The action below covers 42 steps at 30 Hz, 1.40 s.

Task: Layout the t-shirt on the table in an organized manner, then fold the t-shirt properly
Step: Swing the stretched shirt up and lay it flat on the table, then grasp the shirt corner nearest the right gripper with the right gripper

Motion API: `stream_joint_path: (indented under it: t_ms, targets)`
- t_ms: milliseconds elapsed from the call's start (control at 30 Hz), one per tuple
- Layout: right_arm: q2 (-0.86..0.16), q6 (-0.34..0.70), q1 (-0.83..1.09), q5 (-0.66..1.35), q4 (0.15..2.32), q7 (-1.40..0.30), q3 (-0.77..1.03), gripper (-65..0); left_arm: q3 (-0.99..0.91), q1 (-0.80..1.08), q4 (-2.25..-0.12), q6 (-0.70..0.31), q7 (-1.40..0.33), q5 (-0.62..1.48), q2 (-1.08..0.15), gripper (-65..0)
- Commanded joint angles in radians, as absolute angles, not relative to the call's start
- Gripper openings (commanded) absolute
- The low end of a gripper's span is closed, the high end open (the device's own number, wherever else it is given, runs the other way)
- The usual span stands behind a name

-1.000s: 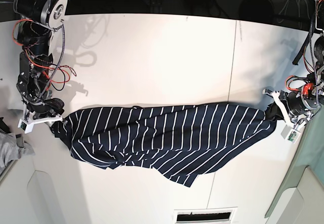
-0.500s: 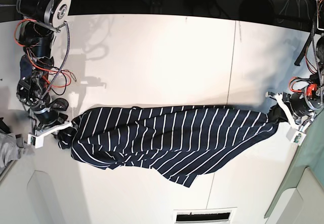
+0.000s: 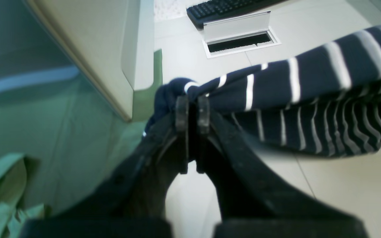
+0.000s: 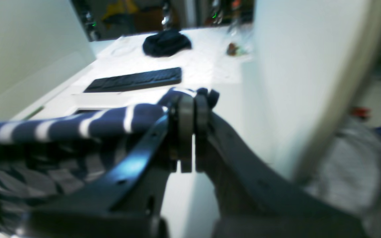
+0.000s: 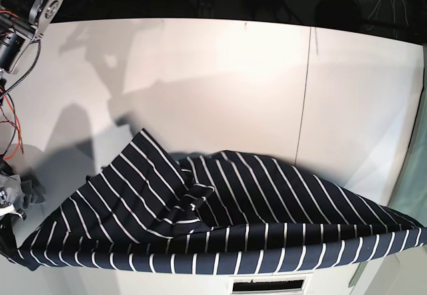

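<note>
The t-shirt (image 5: 220,221) hangs stretched above the table (image 5: 220,81), filling the base view from 8 o'clock across to 4 o'clock and ending just above the slotted floor vent (image 5: 270,285) at 6 o'clock. The left gripper (image 3: 192,109) pinches one bunched end between pressed-together fingers, and the right gripper (image 4: 193,109) pinches the other end the same way. Beyond the cloth lie a black keyboard (image 4: 134,80), a dark bundle (image 4: 166,43) and a grey cloth (image 4: 352,178) at 3 o'clock in the right wrist view.
</note>
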State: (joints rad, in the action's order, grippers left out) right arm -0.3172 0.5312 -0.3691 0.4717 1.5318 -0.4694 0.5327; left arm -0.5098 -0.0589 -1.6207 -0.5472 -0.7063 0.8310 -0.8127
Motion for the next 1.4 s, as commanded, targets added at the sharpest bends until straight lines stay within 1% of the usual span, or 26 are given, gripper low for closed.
stream_joint_path:
  t_ms: [0, 233, 333, 433, 533, 633, 667, 733, 767, 800, 833, 1000, 1100, 1167, 1267, 1367]
  targets:
    - [-0.333, 0.513, -0.389, 0.471, 1.525, -0.455, 0.539, -65.0, -0.516, -0.072, -1.624, -0.529, -0.693, 0.818, -0.837, -65.0]
    - [-0.330, 0.513, -0.387, 0.495, 1.320, -0.450, 0.514, -65.0, -0.422, -0.067, -1.543, -0.529, -0.703, 0.818, -0.821, -65.0]
    - [-0.330, 0.518, -0.388, 0.502, 1.301, -0.418, 0.514, -65.0, -0.399, -0.084, -1.543, -0.529, -0.689, 0.817, -0.821, -65.0]
    - [-0.332, 0.540, -0.390, 0.503, 1.301, -0.424, 0.514, -65.0, -0.398, -0.086, -1.543, -0.528, -0.698, 0.791, -0.826, -65.0]
    - [-0.324, 0.539, -0.389, 0.525, 1.300, -0.489, 0.512, -65.0, -0.398, -0.085, -1.543, -0.528, -0.729, 0.786, -0.826, -65.0]
    - [-0.283, 0.539, -0.384, 0.584, 1.300, -0.571, 0.506, -65.0, -0.398, -0.085, -1.543, -0.528, -0.730, 0.799, -0.826, -65.0]
    - [-0.265, 0.539, -0.374, 0.587, 1.299, -0.582, 0.503, -62.7, -0.398, -0.083, -1.543, -0.528, -0.730, 0.802, -0.826, -65.0]
    - [-0.225, 0.539, -0.343, 0.586, 1.299, -0.580, 0.489, -48.1, -0.398, -0.078, -1.543, -0.529, -0.733, 0.805, -0.825, -65.0]
    - [-0.206, 0.538, -0.321, 0.587, 1.299, -0.580, 0.479, -42.1, -0.398, -0.076, -1.543, -0.529, -0.738, 0.806, -0.826, -65.0]
    - [-0.186, 0.539, -0.297, 0.583, 1.299, -0.580, 0.467, -37.8, -0.398, -0.074, -1.543, -0.529, -0.744, 0.806, -0.826, -65.0]
    - [-0.167, 0.540, -0.271, 0.579, 1.299, -0.580, 0.451, -35.9, -0.398, -0.074, -1.543, -0.529, -0.753, 0.808, -0.825, -65.0]
    - [-0.078, 0.539, -0.147, 0.539, 1.299, -0.565, 0.355, -35.9, -0.398, -0.074, -1.543, -0.540, -0.753, 0.814, -0.826, -65.0]
    - [-0.045, 0.537, -0.081, 0.479, 1.299, -0.461, 0.321, -35.9, -0.398, -0.066, -1.543, -0.550, -0.757, 0.820, -0.826, -65.0]
    - [-0.023, 0.498, -0.047, 0.458, 1.299, -0.409, 0.318, -35.9, -0.398, -0.047, -1.543, -0.551, -0.757, 0.824, -0.826, -65.0]
    - [0.003, 0.447, -0.036, 0.401, 1.278, -0.419, 0.318, -35.9, -0.398, -0.014, -1.543, -0.551, -0.756, 0.827, -0.825, -65.0]
    - [0.003, 0.413, -0.047, 0.400, 1.227, -0.395, 0.318, -35.9, -0.398, 0.004, -1.543, -0.551, -0.756, 0.832, -0.822, -65.0]
